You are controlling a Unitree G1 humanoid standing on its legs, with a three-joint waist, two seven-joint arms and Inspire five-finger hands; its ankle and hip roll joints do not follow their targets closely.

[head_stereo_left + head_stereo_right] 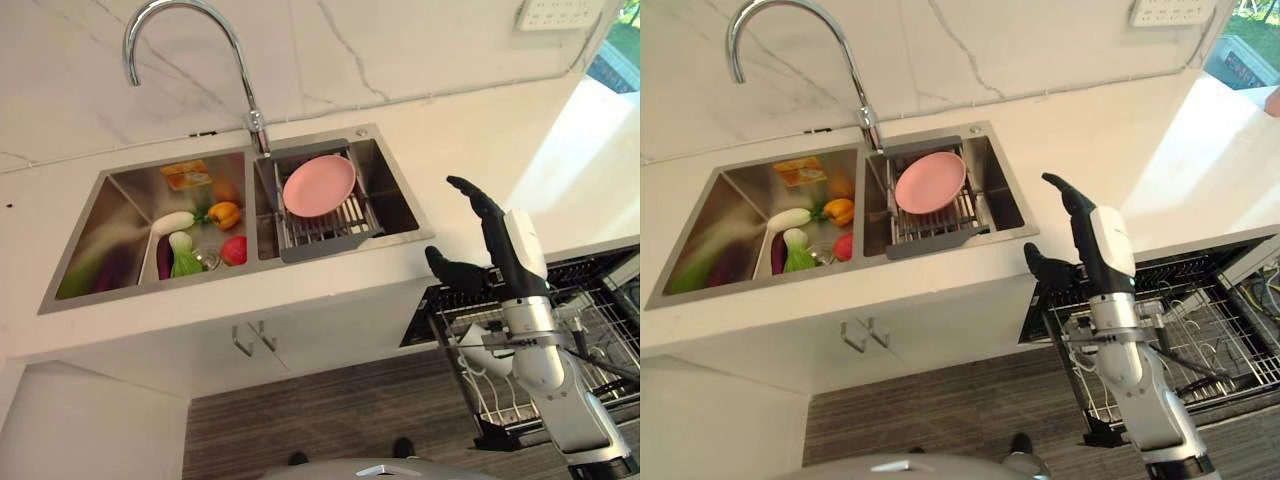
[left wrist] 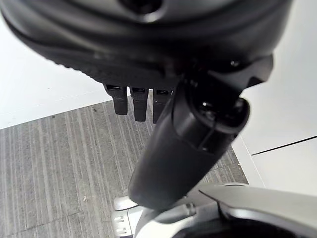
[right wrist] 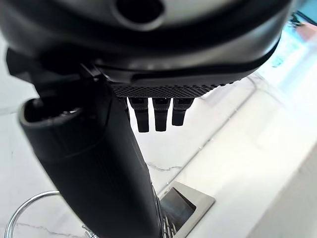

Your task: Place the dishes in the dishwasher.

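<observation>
A round pink plate (image 1: 319,185) leans in the grey dish rack (image 1: 325,228) set in the sink's right basin (image 1: 395,195). My right hand (image 1: 500,235) is raised to the right of the sink, over the counter's front edge and above the dishwasher. It is open, with straight fingers (image 3: 159,113), a spread thumb, and nothing in it. The dishwasher's wire rack (image 1: 600,310) is pulled out low on the right, and something white (image 1: 478,352) lies in its near corner. My left hand (image 2: 148,39) hangs open over the wooden floor, its fingers (image 2: 133,105) straight.
The left basin (image 1: 110,215) holds toy vegetables, among them a yellow pepper (image 1: 224,214) and a red one (image 1: 234,250). A tall curved faucet (image 1: 200,40) stands behind the sink. White cabinet doors with handles (image 1: 250,340) lie below the counter. White counter (image 1: 560,170) stretches right.
</observation>
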